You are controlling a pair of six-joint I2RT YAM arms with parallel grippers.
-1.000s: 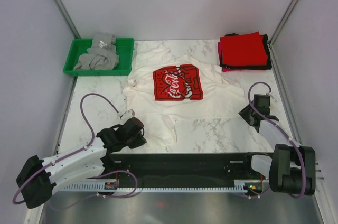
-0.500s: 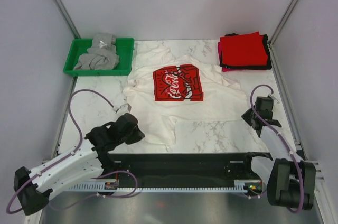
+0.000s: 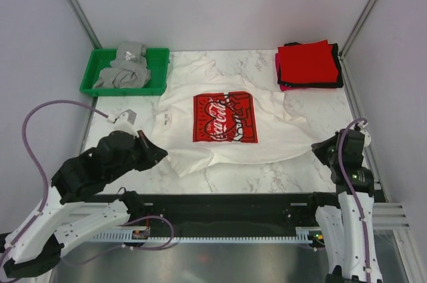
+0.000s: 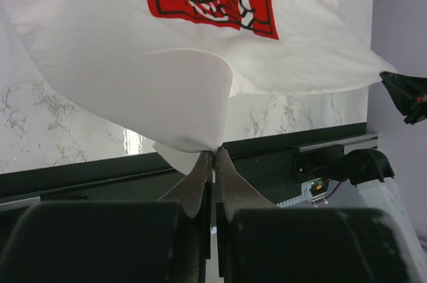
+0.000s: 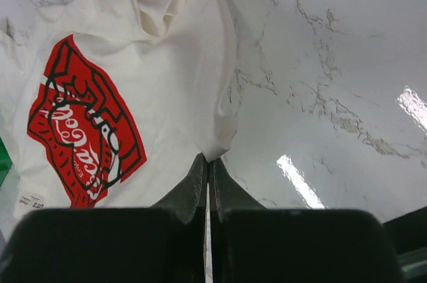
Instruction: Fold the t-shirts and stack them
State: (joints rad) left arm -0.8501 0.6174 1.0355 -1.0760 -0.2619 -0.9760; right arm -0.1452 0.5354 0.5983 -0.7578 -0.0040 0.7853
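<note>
A white t-shirt (image 3: 230, 149) with a red Coca-Cola print (image 3: 225, 117) lies spread across the middle of the marble table. My left gripper (image 3: 162, 154) is shut on its near left edge; in the left wrist view the cloth (image 4: 167, 89) hangs pinched at the gripper (image 4: 214, 153). My right gripper (image 3: 319, 147) is shut on the near right corner, and the shirt (image 5: 167, 96) runs away from the gripper (image 5: 208, 159). The cloth sags between the two. A folded red shirt (image 3: 307, 61) tops a stack with black and pink ones at the back right.
A green plastic tray (image 3: 90, 77) at the back left holds a crumpled grey shirt (image 3: 125, 69). A black rail (image 3: 227, 204) runs along the table's near edge. Grey walls close in both sides.
The right gripper has shut on the shirt's right corner and lifted. The left arm has lifted and pulled left with its edge.
</note>
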